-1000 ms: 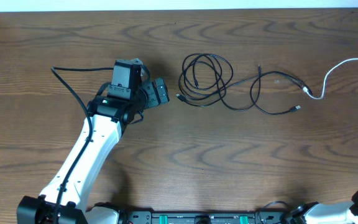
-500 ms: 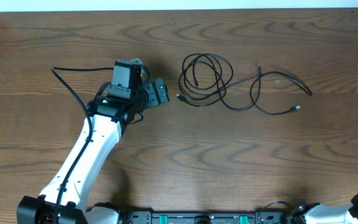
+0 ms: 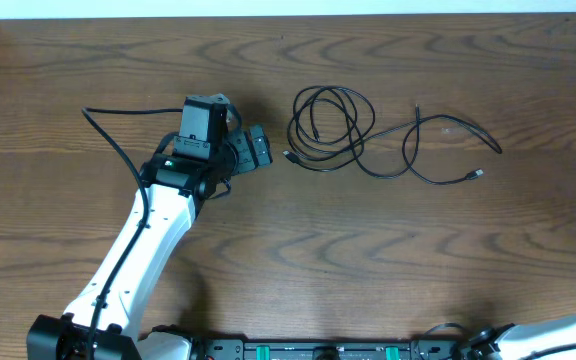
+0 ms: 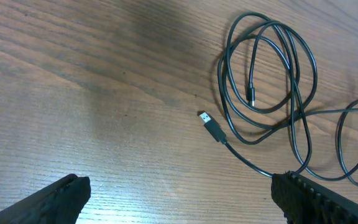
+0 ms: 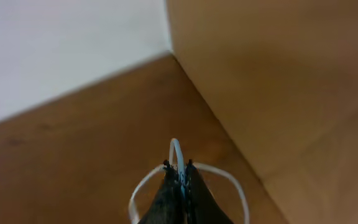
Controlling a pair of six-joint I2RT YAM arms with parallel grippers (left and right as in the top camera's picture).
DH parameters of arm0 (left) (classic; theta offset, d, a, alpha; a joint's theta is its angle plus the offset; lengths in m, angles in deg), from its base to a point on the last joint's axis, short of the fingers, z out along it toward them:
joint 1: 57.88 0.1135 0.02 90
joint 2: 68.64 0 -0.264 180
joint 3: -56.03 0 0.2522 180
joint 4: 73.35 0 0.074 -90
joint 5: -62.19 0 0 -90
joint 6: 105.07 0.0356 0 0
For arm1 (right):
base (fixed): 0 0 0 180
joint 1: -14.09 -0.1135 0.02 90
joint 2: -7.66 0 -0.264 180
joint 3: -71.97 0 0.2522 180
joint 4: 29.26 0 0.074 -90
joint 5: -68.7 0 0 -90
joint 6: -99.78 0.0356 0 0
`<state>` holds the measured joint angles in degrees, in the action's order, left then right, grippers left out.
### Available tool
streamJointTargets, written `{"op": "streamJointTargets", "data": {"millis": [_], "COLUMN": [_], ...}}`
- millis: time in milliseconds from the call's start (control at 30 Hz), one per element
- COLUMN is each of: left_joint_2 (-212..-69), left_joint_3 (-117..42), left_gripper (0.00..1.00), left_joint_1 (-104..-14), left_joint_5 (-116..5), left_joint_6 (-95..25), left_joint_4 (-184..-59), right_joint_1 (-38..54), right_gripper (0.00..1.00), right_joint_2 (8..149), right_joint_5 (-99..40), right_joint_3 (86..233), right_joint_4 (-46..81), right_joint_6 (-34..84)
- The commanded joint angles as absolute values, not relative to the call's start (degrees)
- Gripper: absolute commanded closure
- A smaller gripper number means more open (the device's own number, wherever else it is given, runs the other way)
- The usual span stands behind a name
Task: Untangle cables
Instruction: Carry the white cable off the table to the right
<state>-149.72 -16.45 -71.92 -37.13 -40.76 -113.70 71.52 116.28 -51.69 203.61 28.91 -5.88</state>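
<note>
The black cables (image 3: 334, 128) lie looped in a loose coil on the table's upper middle, with a longer strand (image 3: 438, 150) trailing right. The left wrist view shows the coil (image 4: 272, 81) and a USB plug (image 4: 211, 126) ahead of the jaws. My left gripper (image 3: 258, 150) is open and empty just left of the coil; its fingertips (image 4: 179, 199) frame bare wood. My right gripper (image 5: 179, 177) is shut on the white cable (image 5: 178, 155), which loops to both sides of the jaws. The right gripper and the white cable are out of the overhead view.
The wooden table (image 3: 368, 260) fills the overhead view. The left arm (image 3: 148, 240) runs from the bottom left up to the gripper. In the right wrist view a white surface (image 5: 61, 50) and a tan panel (image 5: 278, 74) stand behind the jaws.
The white cable was at the table's right edge one second ago. It has been pulled off to the right and is now gone from the overhead view. The left arm has not moved.
</note>
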Motion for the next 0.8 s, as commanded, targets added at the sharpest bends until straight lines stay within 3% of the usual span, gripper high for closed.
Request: {"op": "streamJointTargets", "data": {"millis": [0, 433, 667, 767], "left_joint_2": [-149.13, -149.13, -149.13, -149.13], "left_joint_3": [-16.45, -16.45, -16.45, -16.45], "left_gripper": [0.0, 0.0, 0.0, 0.0], "left_joint_1": [-71.92, -71.92, -71.92, -71.92], "left_joint_5": [-37.24, -37.24, -37.24, -37.24], "left_joint_6": [-40.68, -40.68, -40.68, -40.68], "left_joint_4": [-113.7, -113.7, -113.7, -113.7], "right_joint_1": [71.74, 71.87, 71.78, 71.56], "right_gripper": [0.99, 0.93, 0.72, 0.69], "right_joint_2": [119.86, 123.55, 123.49, 123.01], "right_joint_5": [-39.41, -26.82, -25.79, -26.21], "right_joint_3": [201.14, 185.17, 183.0, 183.0], "right_joint_4": [29.04, 20.69, 20.23, 20.21], "right_joint_6": [-4.94, -4.09, -2.93, -0.2]}}
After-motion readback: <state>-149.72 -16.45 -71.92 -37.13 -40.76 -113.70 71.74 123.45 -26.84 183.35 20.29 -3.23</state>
